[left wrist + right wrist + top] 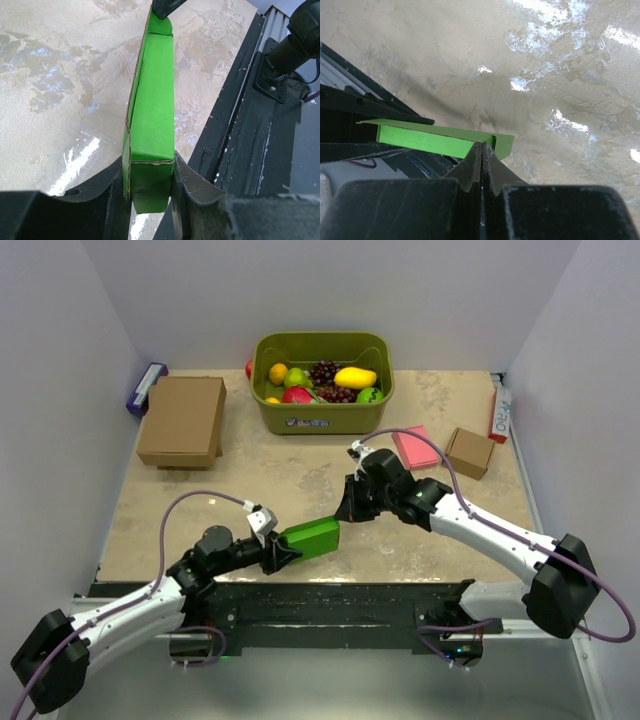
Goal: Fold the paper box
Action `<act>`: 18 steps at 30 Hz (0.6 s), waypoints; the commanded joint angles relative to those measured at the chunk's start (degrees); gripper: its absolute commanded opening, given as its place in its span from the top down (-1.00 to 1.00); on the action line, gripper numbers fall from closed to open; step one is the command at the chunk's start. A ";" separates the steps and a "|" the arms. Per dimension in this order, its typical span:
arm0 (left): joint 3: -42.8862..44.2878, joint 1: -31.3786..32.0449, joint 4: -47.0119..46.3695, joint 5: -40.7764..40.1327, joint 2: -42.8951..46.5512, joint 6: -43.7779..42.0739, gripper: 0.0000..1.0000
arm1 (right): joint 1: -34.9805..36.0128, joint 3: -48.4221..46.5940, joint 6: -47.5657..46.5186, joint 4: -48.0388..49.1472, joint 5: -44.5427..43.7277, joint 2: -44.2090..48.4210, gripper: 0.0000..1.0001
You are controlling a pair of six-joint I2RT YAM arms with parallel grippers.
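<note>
The paper box [312, 537] is a bright green, oblong block, its far end not yet closed, held just above the table near its front edge. My left gripper [283, 552] is shut on its near end; in the left wrist view both fingers [192, 187] clamp the sides of the paper box [152, 110]. My right gripper [343, 510] is shut, and its tips touch the far end of the box. The right wrist view shows the jaws of the right gripper [482, 145] pressed together against the green box [420, 139], with nothing visible between them.
An olive bin [320, 422] of toy fruit stands at the back. A large brown cardboard box [183, 420] lies back left beside a purple item [146, 388]. A pink flat box [417, 447] and a small brown box [470, 452] lie right. A black rail [330, 600] runs along the front.
</note>
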State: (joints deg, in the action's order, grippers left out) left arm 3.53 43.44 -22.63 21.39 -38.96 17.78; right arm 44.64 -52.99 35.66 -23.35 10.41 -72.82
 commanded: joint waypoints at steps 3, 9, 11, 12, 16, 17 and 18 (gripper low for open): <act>1.30 1.82 0.31 -3.28 -0.59 -2.40 0.79 | 0.88 -0.01 1.43 1.82 1.01 0.04 1.00; 1.13 1.91 1.10 -4.25 0.90 -1.96 0.80 | 0.88 1.75 -1.91 2.52 -0.39 1.10 1.00; 0.95 1.91 1.19 -4.60 1.34 -1.61 0.81 | 0.88 2.54 -2.26 2.96 -0.31 1.27 1.00; 0.95 1.82 1.19 -4.60 1.52 -1.43 0.81 | 0.97 3.24 -2.17 3.22 -0.13 1.27 1.00; -0.01 1.91 -0.03 -4.78 2.66 -0.03 0.82 | 0.97 5.61 -1.30 5.33 0.40 2.15 1.00; -0.28 1.82 -0.65 -4.60 2.75 0.84 0.82 | 0.97 5.97 -1.03 6.03 0.40 2.24 1.00; -0.71 1.82 -1.27 -4.51 2.75 1.29 0.82 | 0.97 6.67 -0.77 6.39 0.48 2.41 1.00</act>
State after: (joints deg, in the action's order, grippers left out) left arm 3.40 45.15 -19.64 18.17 -37.32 17.23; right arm 45.32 -48.25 34.59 -19.79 10.17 -72.47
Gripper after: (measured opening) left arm 0.358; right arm 0.007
